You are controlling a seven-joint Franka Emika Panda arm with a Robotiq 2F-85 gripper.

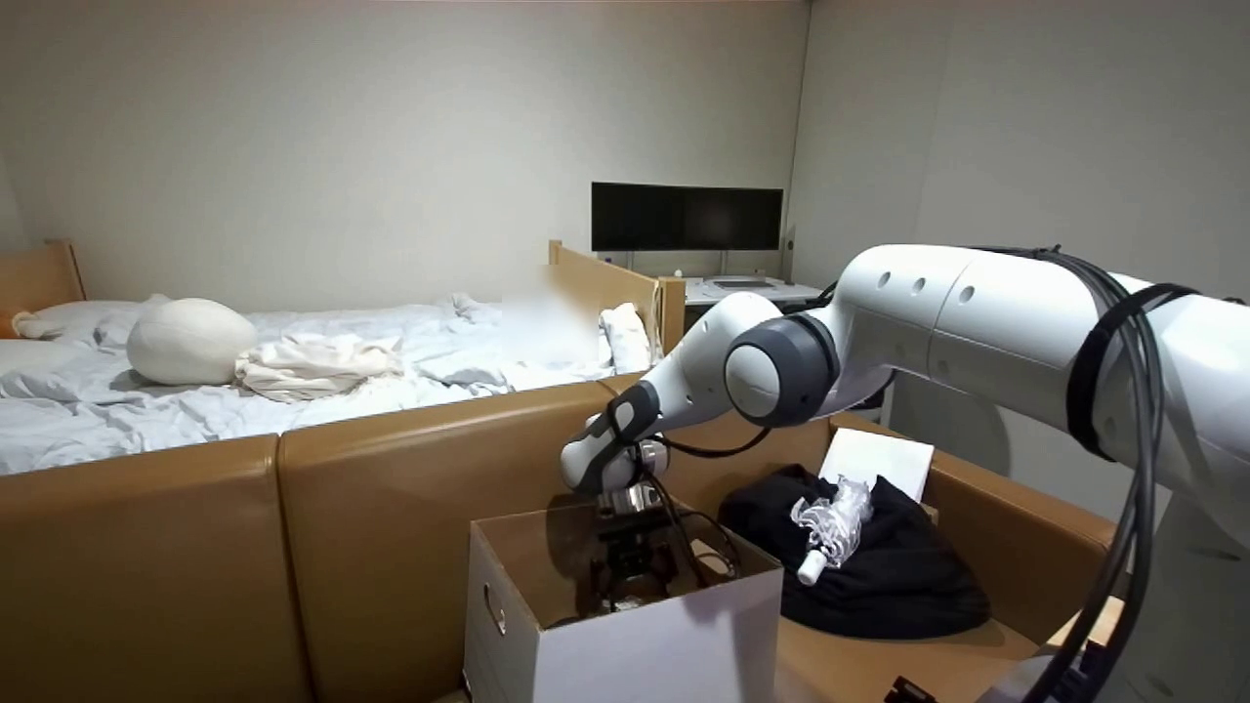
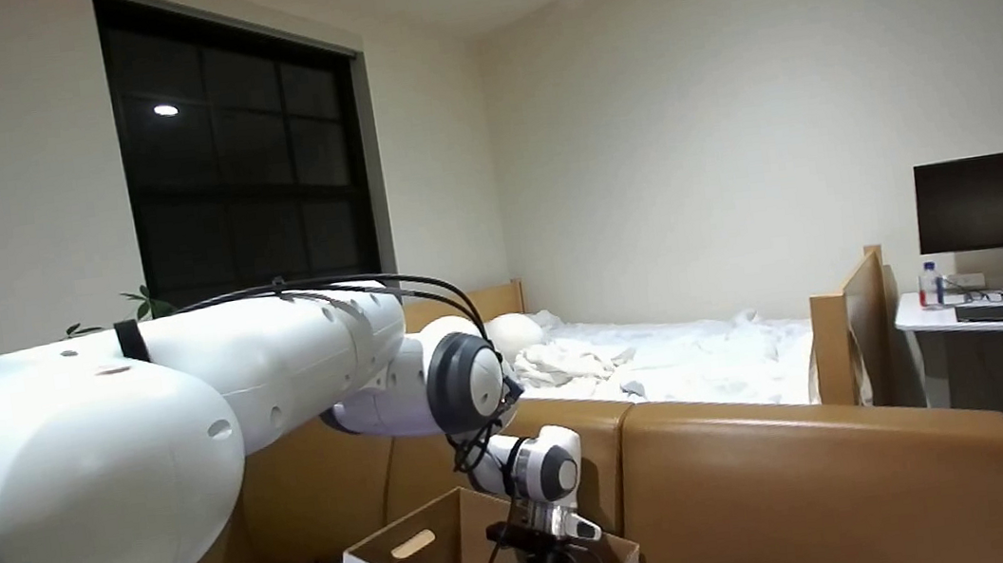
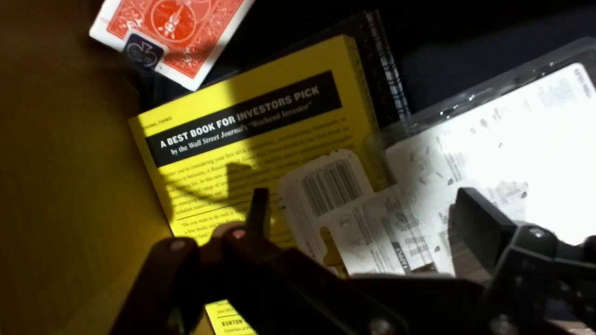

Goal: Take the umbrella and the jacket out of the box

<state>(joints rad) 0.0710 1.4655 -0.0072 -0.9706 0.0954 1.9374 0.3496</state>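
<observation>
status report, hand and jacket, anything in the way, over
Hand open, inside the box. Jacket out on the sofa, what looks like the umbrella on top. Yellow book, white package below could block going lower.

White robot arm [image 1: 1006, 312], visible in both exterior views, extending nearly level from a thick, rounded shoulder [image 2: 106, 493], then bending downward at a round grey elbow [image 1: 803, 371]. Black cables [image 1: 1153, 420] run along it, gathered by a black strap [image 1: 1081, 386]. The forearm [image 1: 708, 353] slopes down to a white and grey wrist [image 2: 555, 466], and beneath that the black hand [image 3: 364, 200] hangs pointing down. In the wrist view, its two dark, blocky fingers [image 3: 482, 228] stand well apart, tips level with each other. Whether either touches anything cannot be told.
</observation>
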